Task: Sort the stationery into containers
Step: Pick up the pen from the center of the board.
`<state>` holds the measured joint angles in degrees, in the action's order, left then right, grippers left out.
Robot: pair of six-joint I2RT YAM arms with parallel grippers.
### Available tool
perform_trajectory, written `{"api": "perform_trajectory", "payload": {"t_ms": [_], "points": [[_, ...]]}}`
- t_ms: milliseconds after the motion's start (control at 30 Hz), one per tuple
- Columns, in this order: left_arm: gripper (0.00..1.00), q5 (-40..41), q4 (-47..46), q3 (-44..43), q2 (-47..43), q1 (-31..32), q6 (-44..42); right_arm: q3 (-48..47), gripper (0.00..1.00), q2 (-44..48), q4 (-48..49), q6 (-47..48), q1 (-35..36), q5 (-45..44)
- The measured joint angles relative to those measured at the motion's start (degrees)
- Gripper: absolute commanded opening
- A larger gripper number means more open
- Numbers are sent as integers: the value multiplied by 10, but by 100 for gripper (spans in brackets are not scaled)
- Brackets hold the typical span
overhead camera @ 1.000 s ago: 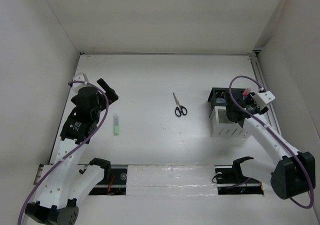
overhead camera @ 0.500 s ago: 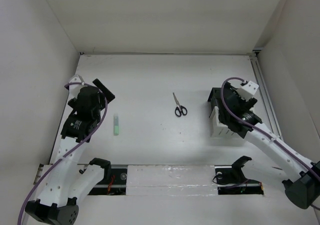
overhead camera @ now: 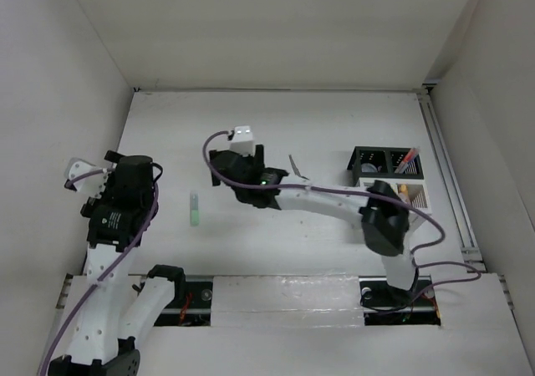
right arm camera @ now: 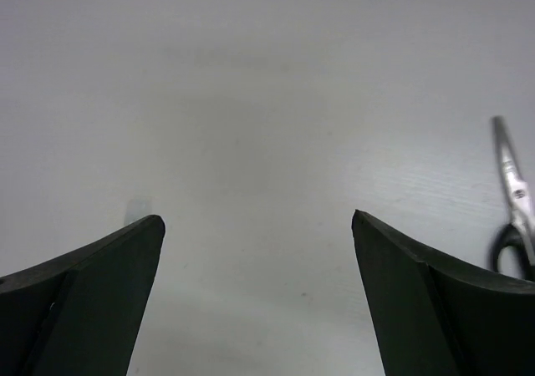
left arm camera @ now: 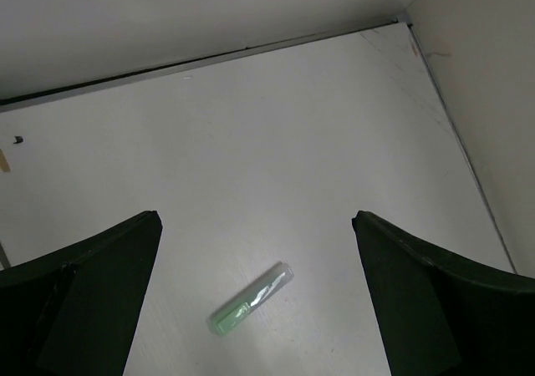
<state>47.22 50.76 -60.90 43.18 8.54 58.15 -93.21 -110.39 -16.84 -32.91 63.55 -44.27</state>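
1. Top external view shows the white table (overhead camera: 334, 117) with only two loose pieces on it, so the sorting looks nearly done and two clean pick-ups remain.
2. The right arm (overhead camera: 326, 199) lies stretched across the middle of the table and covers the handles of the scissors (overhead camera: 293, 164). The right gripper (right arm camera: 257, 219) has its fingers spread wide, with only bare table between them.
3. The left arm (overhead camera: 121, 205) stands near the left wall. The left gripper (left arm camera: 255, 219) is also spread wide and empty, looking down on the green marker (left arm camera: 251, 307).
4. The organizer (overhead camera: 355, 160) sits at the right, well apart from both loose pieces, with a thin red pen (overhead camera: 409, 159) leaning in one black compartment. Anything carried there should clear its walls before being lowered.
5. The scissors lie near the table's middle, blades toward the far side. In the right wrist view they sit at the right edge, outside the fingers. Grasping the marker looks like the step in hand. The gripper should shift sideways until the marker lies between its fingers. It should then go low, since the marker lies flat, and close across the narrow barrel.
6. The marker lies between the two arms, touching neither. It lies aslant in the left wrist view, and the right gripper should close across its barrel.
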Motion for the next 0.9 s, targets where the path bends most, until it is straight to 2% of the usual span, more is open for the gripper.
{"api": "perform_trajectory", "payload": {"t_ms": [200, 300, 700, 833, 867, 900], "points": [[99, 14, 1, 2, -77, 0, 9, -205, 97, -193, -64, -16, 33, 43], [99, 17, -5, 3, -110, -1, 4, -276, 97, -254, -94, -18, 38, 58], [99, 2, -43, 7, -97, 0, -26, -379, 92, -356, -123, 9, 48, 165], [99, -5, -54, 11, -97, 0, -34, -407, 83, -386, -136, 26, 52, 193], [99, -6, -55, 11, -97, 0, -36, -417, 75, -397, -141, 33, 53, 198], [99, -7, -56, 12, -97, 0, -38, -421, 73, -399, -144, 34, 55, 199]]}}
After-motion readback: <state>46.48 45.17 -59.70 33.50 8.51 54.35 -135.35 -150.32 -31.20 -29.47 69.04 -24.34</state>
